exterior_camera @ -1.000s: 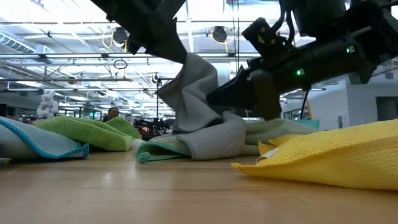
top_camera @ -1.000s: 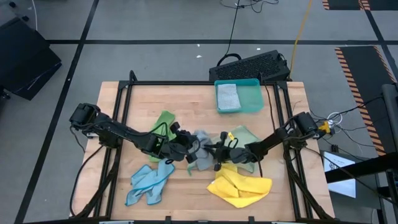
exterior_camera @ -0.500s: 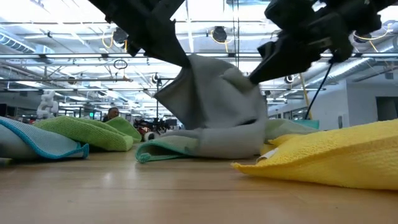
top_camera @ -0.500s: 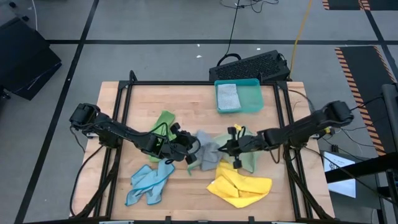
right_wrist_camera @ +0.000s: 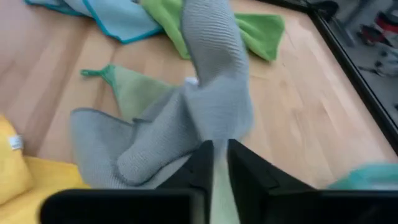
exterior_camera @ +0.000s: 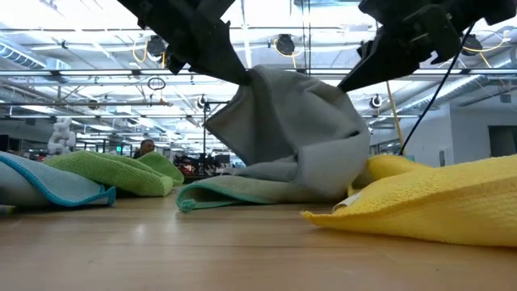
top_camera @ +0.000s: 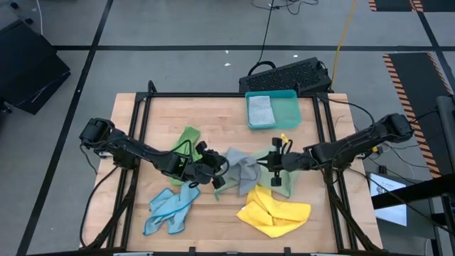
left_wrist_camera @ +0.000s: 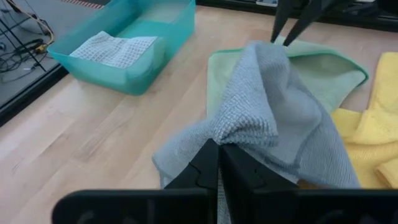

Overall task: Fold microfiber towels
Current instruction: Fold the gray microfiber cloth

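Grey towel point(top_camera: 244, 171) | edges pinched: left end effector point(top_camera: 217, 175), right end effector point(top_camera: 273, 161)

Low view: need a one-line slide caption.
Left gripper and right gripper lift the grey towel between them, above the pale green towel and beside the yellow towel.

Teal plastic tray point(top_camera: 288, 114) up at the far edge of the wooden table point(top_camera: 213, 117), black case point(top_camera: 288, 73) just behind.
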### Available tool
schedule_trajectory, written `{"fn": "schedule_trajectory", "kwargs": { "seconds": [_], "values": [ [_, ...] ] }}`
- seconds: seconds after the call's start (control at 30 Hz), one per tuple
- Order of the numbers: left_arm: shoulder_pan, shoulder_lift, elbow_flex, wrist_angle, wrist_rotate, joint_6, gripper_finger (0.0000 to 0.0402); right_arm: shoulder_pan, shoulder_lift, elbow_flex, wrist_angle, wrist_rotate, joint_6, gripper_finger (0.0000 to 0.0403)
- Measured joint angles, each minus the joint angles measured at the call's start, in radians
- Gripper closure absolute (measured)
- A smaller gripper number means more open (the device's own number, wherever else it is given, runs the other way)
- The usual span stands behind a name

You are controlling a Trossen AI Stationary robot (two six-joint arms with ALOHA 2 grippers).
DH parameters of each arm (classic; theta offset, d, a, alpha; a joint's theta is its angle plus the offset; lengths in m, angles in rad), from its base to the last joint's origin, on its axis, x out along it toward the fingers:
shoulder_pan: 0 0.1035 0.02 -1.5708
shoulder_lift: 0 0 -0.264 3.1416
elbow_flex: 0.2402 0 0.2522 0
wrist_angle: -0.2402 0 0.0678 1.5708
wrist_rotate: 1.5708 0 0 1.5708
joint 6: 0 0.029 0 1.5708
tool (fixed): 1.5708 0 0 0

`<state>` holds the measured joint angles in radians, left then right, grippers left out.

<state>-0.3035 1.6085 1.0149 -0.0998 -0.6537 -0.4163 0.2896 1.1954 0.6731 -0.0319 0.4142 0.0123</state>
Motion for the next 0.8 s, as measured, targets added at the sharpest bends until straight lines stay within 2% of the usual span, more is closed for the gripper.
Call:
{"fn": "schedule_trajectory", "kwargs": {
  "seconds": [0.13, 0.27, 0.4, 0.63, 0.8],
  "values": [
    [0.000, 0.000, 0.000, 0.000, 0.000, -0.005, 0.0380, 0.064, 0.017, 0.000, 0.000, 0.079, 0.053, 0.0301],
    [0.000, 0.000, 0.000, 0.000, 0.000, -0.003, 0.0391, 0.112, 0.045, 0.000, 0.015, 0.149, 0.114, 0.0244],
    [0.001, 0.000, 0.000, 0.000, 0.000, -0.001, 0.0395, 0.151, 0.118, 0.000, 0.114, 0.162, 0.134, 0.0206],
    [0.002, 0.000, 0.000, 0.000, 0.000, -0.005, 0.0380, 0.186, 0.351, 0.000, 0.492, 0.137, 0.024, 0.0194],
    [0.002, 0.000, 0.000, 0.000, -0.001, -0.001, 0.0396, 0.186, 0.503, 0.015, 0.658, 0.167, 0.046, 0.0205]
  ]
}}
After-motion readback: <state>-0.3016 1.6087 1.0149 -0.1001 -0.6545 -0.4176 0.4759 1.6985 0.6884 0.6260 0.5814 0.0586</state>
